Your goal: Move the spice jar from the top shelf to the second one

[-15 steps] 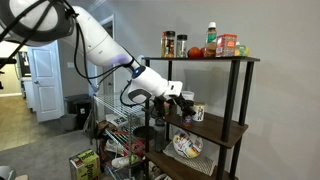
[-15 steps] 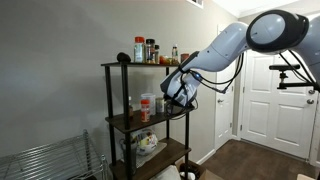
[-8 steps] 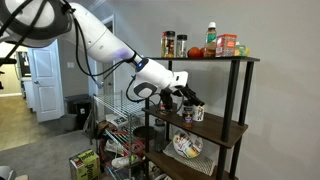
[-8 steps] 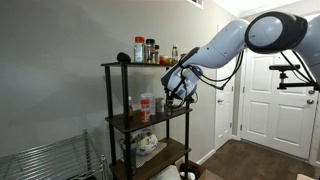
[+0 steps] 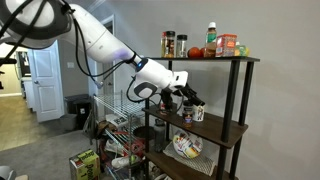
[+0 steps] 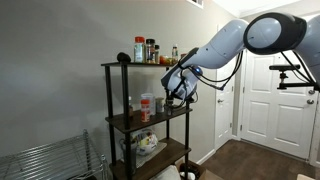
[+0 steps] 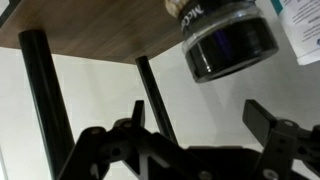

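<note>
Okay, since a second back your gripper (image 5: 188, 98) has come up a little beside the second shelf (image 5: 226, 128); no change over the last half second. Its jaws are spread wide, nothing held. One spice jar (image 7: 230, 45) stands on the second shelf, just past the two fingers (image 7: 136, 122) in the wrist view. Above the second shelf, the top shelf (image 5: 200, 59) has two dark jars (image 5: 167, 44) at one end. The rack (image 6: 109, 110) has three boards.

white door (image 5: 45, 85); wire rack (image 6: 50, 160)
</note>
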You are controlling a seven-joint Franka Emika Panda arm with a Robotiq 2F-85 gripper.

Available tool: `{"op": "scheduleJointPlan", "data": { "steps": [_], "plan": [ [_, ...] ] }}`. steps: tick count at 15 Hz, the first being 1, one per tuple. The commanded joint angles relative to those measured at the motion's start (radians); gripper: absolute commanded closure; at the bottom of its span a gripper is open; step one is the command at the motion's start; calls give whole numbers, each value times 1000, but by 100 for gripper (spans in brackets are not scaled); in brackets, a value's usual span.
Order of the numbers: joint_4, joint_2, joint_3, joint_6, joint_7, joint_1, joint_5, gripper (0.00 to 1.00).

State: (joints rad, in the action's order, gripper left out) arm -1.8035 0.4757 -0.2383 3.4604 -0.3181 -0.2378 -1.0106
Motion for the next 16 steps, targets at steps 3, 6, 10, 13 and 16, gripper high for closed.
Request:
{"op": "scheduleJointPlan", "data": {
  "steps": [3,6,10,13,16],
  "plan": [
    [-20,-41,-41,0,79,-27,49,0],
    [-41,-85,-103,0,131,-63,130,0],
    [-97,-142,-141,0,180,-80,216,0],
    [-277,-222,0,-12,155,8,251,0],
    [-397,-256,-13,-6,166,-2,263,0]
  ]
}}
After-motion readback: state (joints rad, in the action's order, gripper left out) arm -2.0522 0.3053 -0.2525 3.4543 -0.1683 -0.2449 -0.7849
